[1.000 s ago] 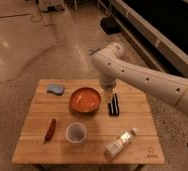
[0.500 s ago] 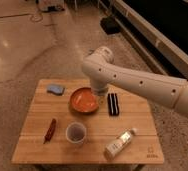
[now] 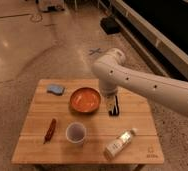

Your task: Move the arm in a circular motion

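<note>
The arm (image 3: 147, 87), thick, white and smooth with small dark screw holes, is stretched from the right over the table (image 3: 137, 122). The gripper (image 3: 114, 106) is pointed down just beside the orange bowl (image 3: 84, 100), its fingers partly open with nothing gripped.

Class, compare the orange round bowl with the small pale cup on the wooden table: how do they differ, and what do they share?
The orange round bowl is wide and shallow; the small pale cup is narrower and deeper. The bowl sits mid-table beside the pale gripper under the large white arm; the cup stands near the front edge. Both are round, upright and open-topped on the wooden table.
</note>
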Robot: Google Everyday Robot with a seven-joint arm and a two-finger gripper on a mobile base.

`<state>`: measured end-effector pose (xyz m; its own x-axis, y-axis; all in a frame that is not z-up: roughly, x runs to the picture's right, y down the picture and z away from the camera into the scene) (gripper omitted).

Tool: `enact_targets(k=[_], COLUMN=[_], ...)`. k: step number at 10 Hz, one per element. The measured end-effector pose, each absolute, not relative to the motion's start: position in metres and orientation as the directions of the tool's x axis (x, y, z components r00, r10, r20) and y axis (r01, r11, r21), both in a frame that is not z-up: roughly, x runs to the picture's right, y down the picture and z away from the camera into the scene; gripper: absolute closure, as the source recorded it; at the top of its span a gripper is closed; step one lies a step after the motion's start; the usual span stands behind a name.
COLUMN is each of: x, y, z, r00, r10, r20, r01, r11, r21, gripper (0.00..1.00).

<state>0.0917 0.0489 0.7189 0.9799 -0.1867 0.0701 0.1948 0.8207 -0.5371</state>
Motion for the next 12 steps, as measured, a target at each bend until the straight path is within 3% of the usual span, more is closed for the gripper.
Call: enact_targets(k=[5,12], x=[0.109,0.062], y=[0.031,0.023], z=[0.735,0.739], r00=[0.984,0.971], r10=[-0.162,-0.216], r20=[0.074,0.103], r01=[0.176,0.236], r11=[0.82,0.803], r21=[-0.545,-0.547], gripper=[0.35,0.35])
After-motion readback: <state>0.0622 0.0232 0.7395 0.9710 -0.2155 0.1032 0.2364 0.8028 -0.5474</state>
